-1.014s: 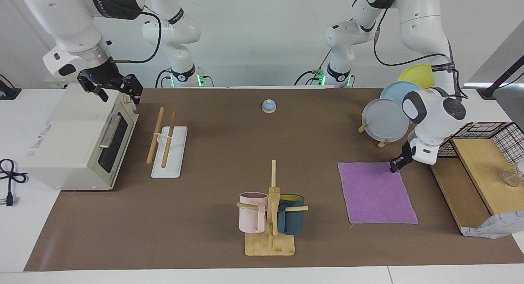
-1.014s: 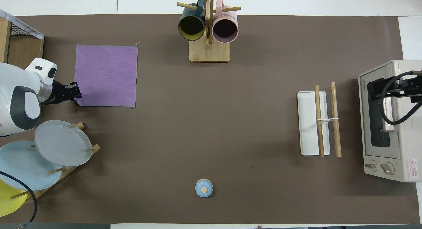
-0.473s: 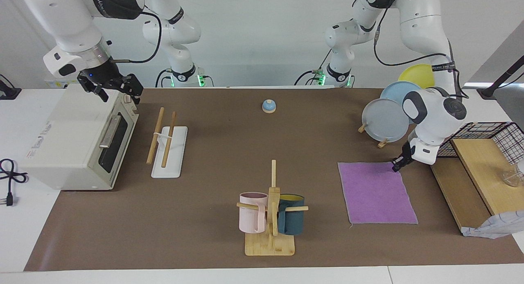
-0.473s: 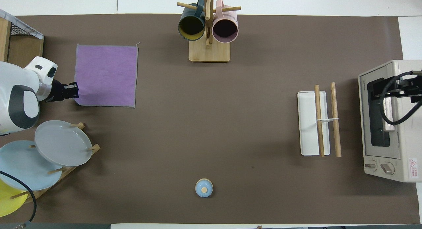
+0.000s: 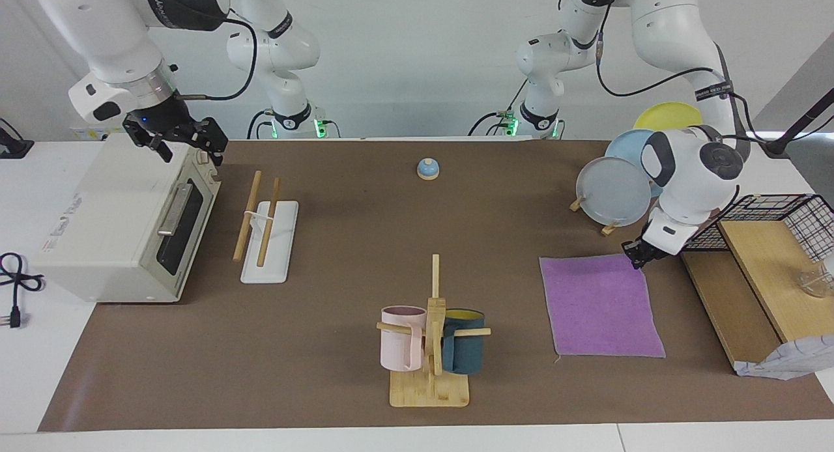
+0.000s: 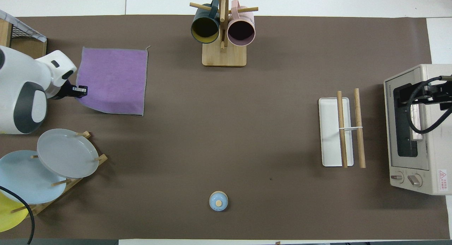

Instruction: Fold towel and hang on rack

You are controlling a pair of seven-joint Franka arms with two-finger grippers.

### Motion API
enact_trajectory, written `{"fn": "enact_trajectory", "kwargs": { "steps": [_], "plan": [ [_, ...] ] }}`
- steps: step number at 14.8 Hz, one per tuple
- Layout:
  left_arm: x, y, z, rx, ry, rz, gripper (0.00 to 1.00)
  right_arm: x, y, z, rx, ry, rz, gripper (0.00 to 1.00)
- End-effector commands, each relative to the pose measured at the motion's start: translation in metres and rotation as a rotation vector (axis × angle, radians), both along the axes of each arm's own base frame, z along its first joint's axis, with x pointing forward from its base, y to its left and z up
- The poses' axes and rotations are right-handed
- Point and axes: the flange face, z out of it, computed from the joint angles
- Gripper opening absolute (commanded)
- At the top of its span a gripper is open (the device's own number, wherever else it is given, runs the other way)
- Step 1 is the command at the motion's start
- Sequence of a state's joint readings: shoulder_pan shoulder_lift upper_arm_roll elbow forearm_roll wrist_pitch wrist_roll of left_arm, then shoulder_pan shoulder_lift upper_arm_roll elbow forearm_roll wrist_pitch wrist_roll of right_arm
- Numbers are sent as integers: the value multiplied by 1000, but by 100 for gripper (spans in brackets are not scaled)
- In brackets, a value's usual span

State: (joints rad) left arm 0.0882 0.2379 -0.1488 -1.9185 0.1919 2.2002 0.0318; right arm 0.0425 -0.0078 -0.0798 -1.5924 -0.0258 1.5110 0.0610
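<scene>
Purple towel corner pinched, lifted by left hand; right hand released, over toaster oven.

Left gripper low at the towel corner nearest the robots on the left arm's side, fingertips pinched together on that corner, wrist bent steeply down, forearm descending from above. Right gripper well apart from the towel, at the right arm's end of the table, raised, fingers spread wide, holding nothing; arm waiting, elbow high, wrist angled downward.
</scene>
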Motion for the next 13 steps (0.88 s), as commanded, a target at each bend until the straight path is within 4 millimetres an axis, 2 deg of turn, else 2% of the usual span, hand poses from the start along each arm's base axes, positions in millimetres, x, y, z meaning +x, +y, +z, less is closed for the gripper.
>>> {"fn": "enact_trajectory", "kwargs": {
  "steps": [1,3,4,5,6,13],
  "plan": [
    [-26,-91,3,110,20,-239,0,-2,-3,2,-5,2,15,100],
    [-57,-145,-29,167,61,-379,0,-2,-3,2,-5,2,15,100],
    [-68,-161,-47,201,57,-428,0,-2,-3,2,-5,2,15,100],
    [-70,-165,-59,196,41,-394,0,-2,-3,1,-5,4,15,100],
    [-71,-167,-61,194,40,-380,0,-2,-3,2,-5,2,15,100],
    [-73,-171,-61,181,22,-283,0,-2,-3,2,-5,2,15,100]
  ]
}}
